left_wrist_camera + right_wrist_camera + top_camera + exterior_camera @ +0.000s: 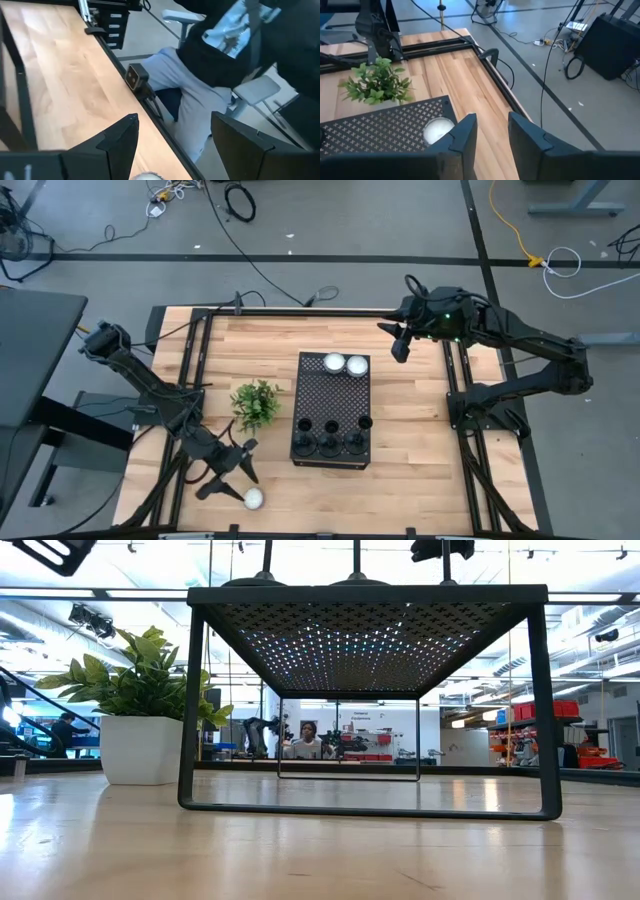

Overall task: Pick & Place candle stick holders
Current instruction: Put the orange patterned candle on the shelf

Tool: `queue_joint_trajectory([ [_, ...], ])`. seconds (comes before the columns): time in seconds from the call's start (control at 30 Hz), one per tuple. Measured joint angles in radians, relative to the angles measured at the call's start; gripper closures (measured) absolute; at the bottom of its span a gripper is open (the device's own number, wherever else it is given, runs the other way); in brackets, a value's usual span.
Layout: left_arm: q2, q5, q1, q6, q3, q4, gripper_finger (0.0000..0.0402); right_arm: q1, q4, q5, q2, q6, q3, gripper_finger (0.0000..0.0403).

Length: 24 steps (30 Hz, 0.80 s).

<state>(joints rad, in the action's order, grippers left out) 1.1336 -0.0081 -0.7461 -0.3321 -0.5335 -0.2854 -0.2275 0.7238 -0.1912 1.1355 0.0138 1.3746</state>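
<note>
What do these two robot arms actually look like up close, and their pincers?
Both arms are dark, nearly black, built of jointed tube-like segments with black cables along them. The right arm shows a small green light near its wrist. The left pincer and right pincer each have two flat, angular black fingers.

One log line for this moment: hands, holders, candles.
left hand: open, over near-edge candle | right hand: open, empty, far right | holders: three on box | two candles on box
</note>
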Motion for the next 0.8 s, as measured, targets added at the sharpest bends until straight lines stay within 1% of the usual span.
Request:
queue_joint_trajectory([
  [0.2,-0.002,-0.006,0.002,0.004,0.000,-0.002,0.0154,0.000,-0.009,-0.001,0.000,0.002,0.000,0.0292],
  [0.23,-0.001,-0.048,0.002,0.020,0.000,-0.015,0.0154,0.000,-0.010,0.000,0.000,0.000,0.000,0.0292],
  [0.3,-0.001,-0.194,0.004,0.081,0.000,-0.071,0.0154,0.000,-0.008,0.000,0.000,-0.003,0.000,0.0292],
  [0.37,-0.002,-0.332,0.010,0.098,0.000,-0.134,0.0154,0.000,0.000,0.007,0.000,0.006,0.000,0.0292],
  [0.43,-0.001,-0.428,0.020,0.080,0.000,-0.191,0.0154,0.001,0.006,0.063,0.000,0.042,0.000,0.0292],
  [0.5,-0.002,-0.499,0.028,0.080,0.000,-0.279,0.0154,0.007,0.011,0.139,-0.001,0.059,0.000,0.0292],
  [0.57,-0.003,-0.553,0.040,0.081,0.000,-0.339,0.0154,0.020,0.010,0.208,-0.004,0.059,0.000,0.0292],
  [0.63,-0.002,-0.582,0.052,0.077,0.000,-0.362,0.0154,0.031,0.010,0.250,-0.006,0.055,0.000,0.0292],
  [0.8,-0.002,-0.584,0.081,0.081,0.000,-0.429,0.0154,0.080,0.038,0.309,-0.026,0.044,-0.013,0.0292],
])
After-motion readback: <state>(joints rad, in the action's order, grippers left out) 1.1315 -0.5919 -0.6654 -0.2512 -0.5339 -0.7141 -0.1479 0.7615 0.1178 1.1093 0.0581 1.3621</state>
